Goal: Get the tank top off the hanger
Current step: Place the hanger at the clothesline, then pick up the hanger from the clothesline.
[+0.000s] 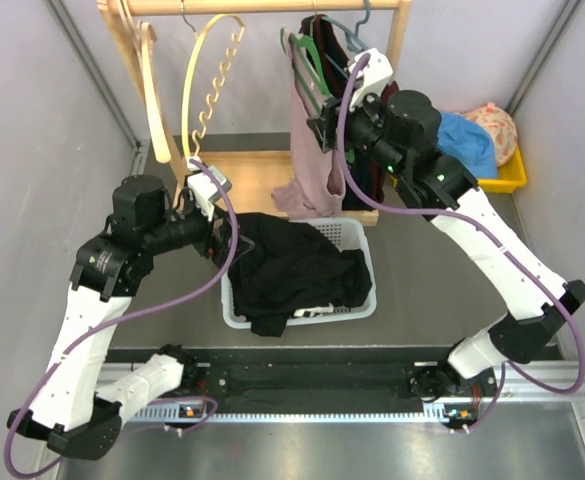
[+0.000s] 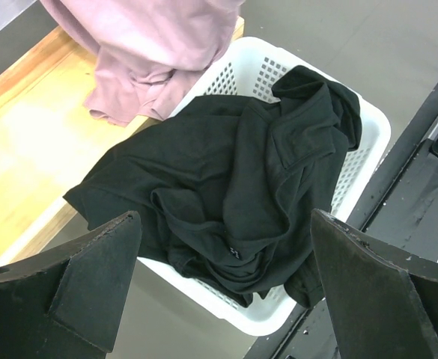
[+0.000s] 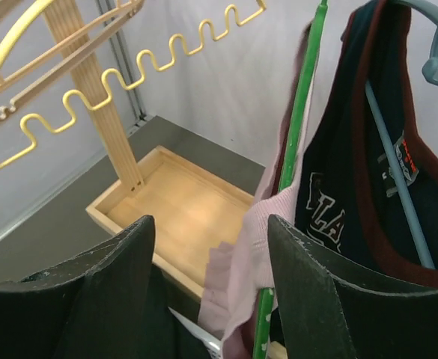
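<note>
The left gripper (image 2: 224,224), fingers wide apart, hangs over one white basket (image 2: 368,142) of black clothes (image 2: 233,187). Farther back, the right gripper (image 3: 211,224) has its fingers apart, and between them lies the green hanger (image 3: 301,112) carrying the pink tank top (image 3: 260,224), which is on the rail (image 1: 272,6). Beyond it, one dark top (image 3: 338,172) on a grey hanger (image 3: 398,179) shows the letters "LA", with the rest hidden. Its red neck label is illegible.

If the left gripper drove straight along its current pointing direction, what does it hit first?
The black garment heaped in the white basket; the open left gripper is centred on it. Depth is unclear, but nothing shows in between.
</note>
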`<state>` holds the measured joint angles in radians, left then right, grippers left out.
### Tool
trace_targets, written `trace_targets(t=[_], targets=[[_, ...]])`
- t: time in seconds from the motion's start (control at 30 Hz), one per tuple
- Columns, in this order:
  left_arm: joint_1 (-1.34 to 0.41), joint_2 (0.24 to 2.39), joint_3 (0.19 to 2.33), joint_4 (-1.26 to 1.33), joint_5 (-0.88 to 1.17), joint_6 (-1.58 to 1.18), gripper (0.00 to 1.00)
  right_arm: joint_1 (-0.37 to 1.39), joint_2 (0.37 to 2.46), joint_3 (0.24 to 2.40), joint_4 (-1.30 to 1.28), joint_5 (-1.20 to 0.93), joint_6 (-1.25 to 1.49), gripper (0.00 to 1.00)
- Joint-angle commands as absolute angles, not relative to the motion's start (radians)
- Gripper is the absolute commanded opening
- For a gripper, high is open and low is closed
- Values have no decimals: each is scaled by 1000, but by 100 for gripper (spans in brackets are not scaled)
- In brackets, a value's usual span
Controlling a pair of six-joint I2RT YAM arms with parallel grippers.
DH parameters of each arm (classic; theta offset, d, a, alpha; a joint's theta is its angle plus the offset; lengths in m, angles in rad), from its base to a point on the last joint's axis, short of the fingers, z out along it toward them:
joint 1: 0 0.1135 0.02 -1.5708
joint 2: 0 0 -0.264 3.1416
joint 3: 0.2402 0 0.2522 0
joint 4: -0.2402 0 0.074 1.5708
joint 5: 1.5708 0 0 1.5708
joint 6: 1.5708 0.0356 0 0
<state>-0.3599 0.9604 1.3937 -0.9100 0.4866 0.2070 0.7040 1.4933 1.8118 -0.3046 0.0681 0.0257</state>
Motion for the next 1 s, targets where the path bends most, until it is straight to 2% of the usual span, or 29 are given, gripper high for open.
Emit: trace_targets(t=[0.0,0.13,0.33,0.97], targets=[[-354,968,1434,-858,517,190,99,696,1451,1798,-288,101,-26,61],[-356,977,1447,-857,522,184,99,696,1450,1775,-293,103,-35,57],[-354,977,1443,-857,528,183,99,696,1419,1704,-270,120,-55,58],[-354,968,1424,-857,526,190,99,690,1437,1822,-273,130,-101,64]])
